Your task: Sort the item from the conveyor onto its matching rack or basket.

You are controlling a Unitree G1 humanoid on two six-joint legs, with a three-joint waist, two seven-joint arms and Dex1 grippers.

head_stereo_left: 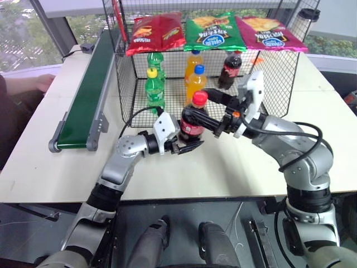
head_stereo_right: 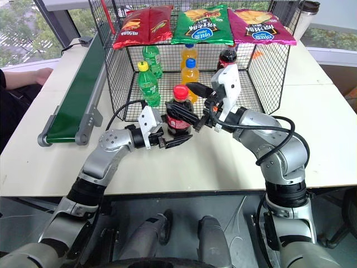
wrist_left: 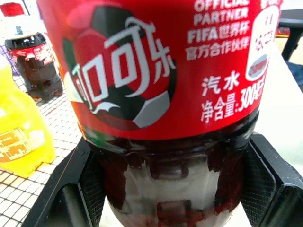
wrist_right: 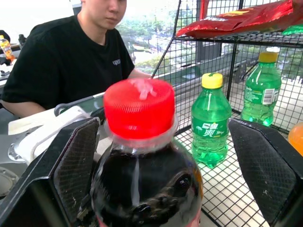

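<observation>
Left eye view: cola bottle [head_stereo_left: 193, 118] stands upright just off the desk [head_stereo_left: 234, 167], right in front of the black wire cage [head_stereo_left: 125, 84]. Left end effector [head_stereo_left: 188, 146] is clamped on the bottle's lower body, below the red label; in the left wrist view its fingers [wrist_left: 71, 189] press both sides of the base. Right end effector [head_stereo_right: 196, 106] is spread wide, one finger on either side of the bottle's neck and red cap, not touching in the right wrist view, where its pads [wrist_right: 75, 165] stand apart from the cap.

Inside the cage: two green soda bottles [head_stereo_left: 154, 86], two orange soda bottles [head_stereo_left: 195, 81], another cola bottle [head_stereo_left: 230, 70]. Snack bags [head_stereo_left: 212, 30] lie on the upper shelf. Green conveyor [head_stereo_left: 89, 95] runs along the cage's left side. A person in a black shirt [wrist_right: 66, 56] sits beyond the conveyor.
</observation>
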